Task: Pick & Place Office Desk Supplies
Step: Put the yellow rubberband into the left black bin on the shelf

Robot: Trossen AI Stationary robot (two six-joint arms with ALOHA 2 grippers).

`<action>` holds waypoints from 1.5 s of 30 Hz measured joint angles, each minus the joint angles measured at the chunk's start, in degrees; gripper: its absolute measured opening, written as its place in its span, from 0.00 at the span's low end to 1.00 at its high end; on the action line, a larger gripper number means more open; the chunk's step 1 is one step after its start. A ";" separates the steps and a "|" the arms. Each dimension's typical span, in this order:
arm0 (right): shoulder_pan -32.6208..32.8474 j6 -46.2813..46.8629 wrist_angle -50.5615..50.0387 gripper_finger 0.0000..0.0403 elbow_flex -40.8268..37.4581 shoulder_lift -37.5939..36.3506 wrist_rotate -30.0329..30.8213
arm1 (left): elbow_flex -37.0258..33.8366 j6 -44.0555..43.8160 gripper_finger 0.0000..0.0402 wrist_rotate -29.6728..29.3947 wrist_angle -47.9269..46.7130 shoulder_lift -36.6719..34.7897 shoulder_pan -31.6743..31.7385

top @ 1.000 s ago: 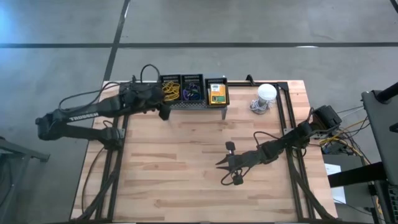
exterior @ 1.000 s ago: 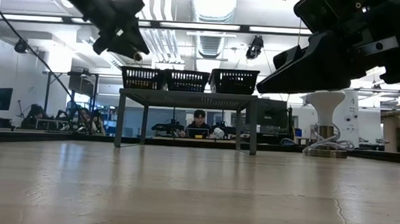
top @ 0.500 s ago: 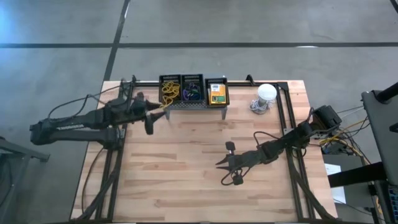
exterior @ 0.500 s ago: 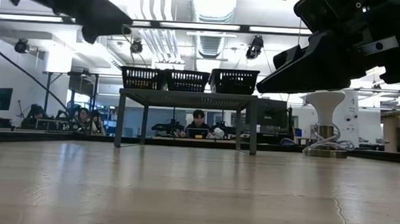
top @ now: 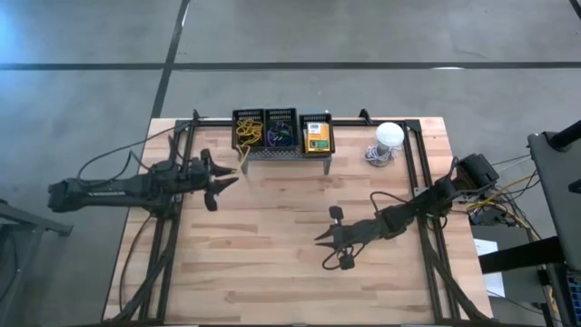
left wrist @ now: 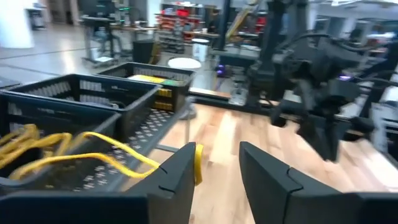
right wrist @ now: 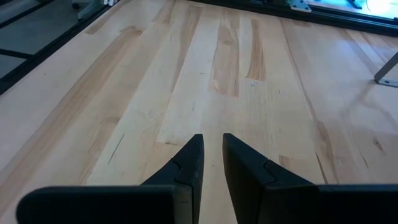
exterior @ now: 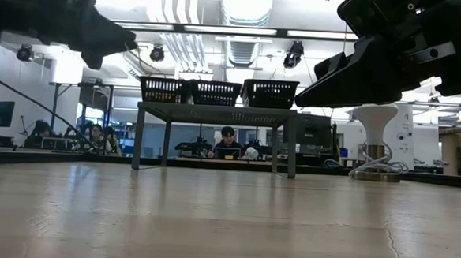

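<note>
Two dark arms reach over one wooden table (top: 272, 263), each ending in one gripper: the left gripper (top: 218, 180) near the table's left edge, the right gripper (top: 331, 241) near its middle. One grey perforated stand (top: 286, 153) sits at the far edge and carries three black baskets (top: 279, 113) in a row. One basket holds a tangle of yellow rubber bands (top: 247, 134), too knotted to count, with one strand trailing out over the rim. The middle one holds what looks like a small cluster of blue and purple bands (top: 279, 137). The third holds one yellow-and-green box (top: 316, 134). One white dome-shaped object (top: 388, 136) stands toward the far right corner.
</note>
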 joint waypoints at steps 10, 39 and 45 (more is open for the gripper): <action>0.02 -0.01 -0.02 0.13 0.00 0.00 0.00 | -6.52 -0.85 0.29 3.79 4.42 -4.94 -3.80; 0.07 -0.24 -0.06 0.13 -0.02 0.00 3.02 | -1.32 -18.58 0.16 -9.61 -12.96 19.08 -31.63; 0.07 -0.24 -0.05 0.13 -0.02 0.00 2.99 | -0.40 -27.93 0.25 -9.15 -13.03 30.39 -34.72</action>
